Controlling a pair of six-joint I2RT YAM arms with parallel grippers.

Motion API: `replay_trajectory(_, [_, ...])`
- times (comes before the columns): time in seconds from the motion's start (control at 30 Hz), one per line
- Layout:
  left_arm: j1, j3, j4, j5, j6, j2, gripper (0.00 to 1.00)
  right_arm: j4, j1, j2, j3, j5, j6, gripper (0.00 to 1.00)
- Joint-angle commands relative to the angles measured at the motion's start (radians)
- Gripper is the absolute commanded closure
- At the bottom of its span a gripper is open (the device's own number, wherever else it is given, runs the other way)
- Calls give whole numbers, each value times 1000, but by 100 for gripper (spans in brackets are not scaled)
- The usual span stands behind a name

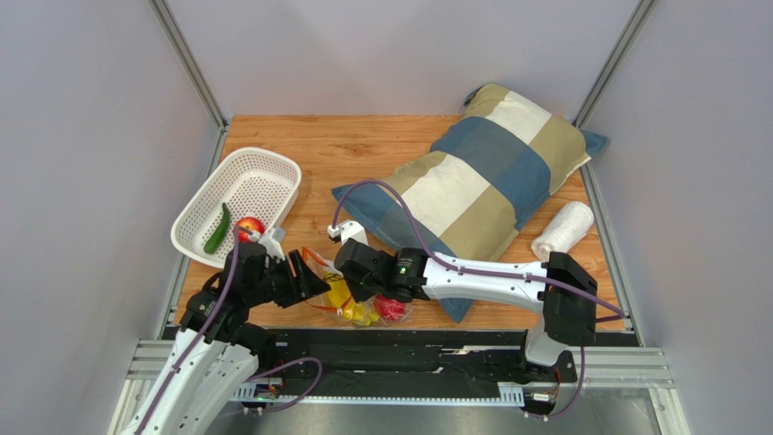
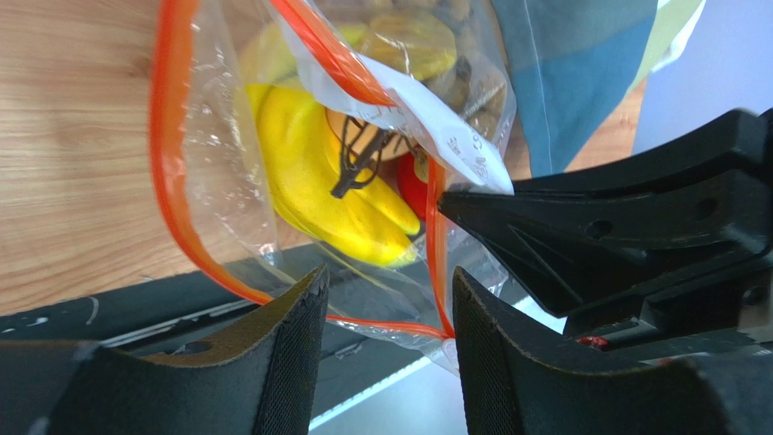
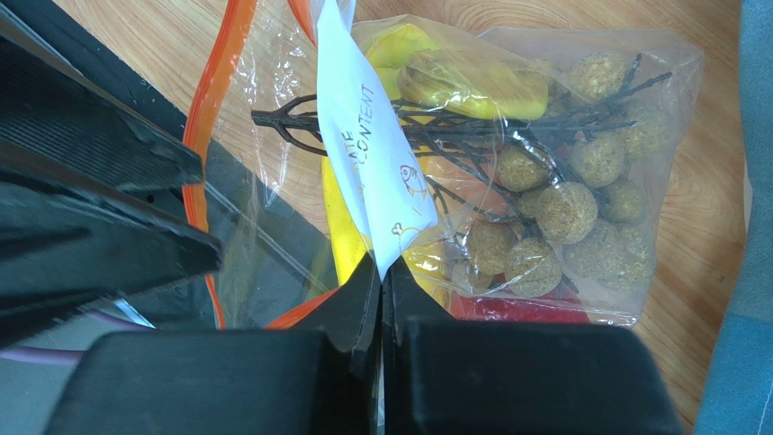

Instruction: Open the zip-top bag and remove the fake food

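The zip-top bag [image 1: 349, 301] lies at the table's near edge with its orange-red mouth [image 2: 172, 172] gaping. Inside are a yellow banana [image 2: 318, 181], a brownish-green grape bunch [image 3: 562, 208] and a red apple [image 3: 535, 308]. My right gripper [image 3: 381, 272] is shut on the bag's upper lip at the white label [image 3: 372, 154]; it also shows in the top view [image 1: 349, 270]. My left gripper [image 2: 388, 290] is open, and the bag's lower lip and zipper corner lie beyond its fingertips; it also shows in the top view [image 1: 307, 281].
A white mesh basket [image 1: 263, 172] at the left holds a dark green vegetable [image 1: 218, 228] and a red fruit [image 1: 250, 227]. A patchwork pillow [image 1: 481, 181] lies right of the bag, with a white roll [image 1: 562, 228] beyond it. The black base rail [image 1: 399, 349] runs along the near edge.
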Motion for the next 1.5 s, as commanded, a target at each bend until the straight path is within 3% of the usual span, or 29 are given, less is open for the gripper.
replay_trajectory(0.0, [-54, -31, 115, 48, -30, 46, 43, 25, -1, -48, 41, 6, 2, 100])
replay_trajectory(0.3, [-79, -55, 198, -119, -57, 101, 48, 71, -10, -97, -10, -34, 5, 100])
replay_trajectory(0.53, [-79, -74, 297, -76, -56, 245, 53, 84, -14, -120, -28, -40, 6, 100])
replay_trajectory(0.87, [-79, -91, 359, -51, -45, 241, 56, 107, -21, -140, -56, -62, 18, 100])
replay_trajectory(0.9, [-79, -89, 376, -30, -45, 251, 65, 107, -21, -141, -56, -59, 18, 100])
replay_trajectory(0.97, [-79, -95, 405, -4, -45, 287, 68, 105, -22, -146, -57, -56, 20, 100])
replay_trajectory(1.07, [-79, -94, 428, 27, -41, 320, 98, 102, -24, -147, -54, -51, 18, 100])
replay_trajectory(1.23, [-79, 6, 354, 30, 27, 252, 100, 79, -36, -134, -56, 1, 28, 100])
replay_trajectory(1.4, [-79, 248, 93, 36, 143, 198, 100, 21, -74, -154, -68, 148, 61, 100])
replay_trajectory(1.47, [-79, 255, 74, 92, 150, 176, 100, 11, -99, -180, -96, 147, 58, 100])
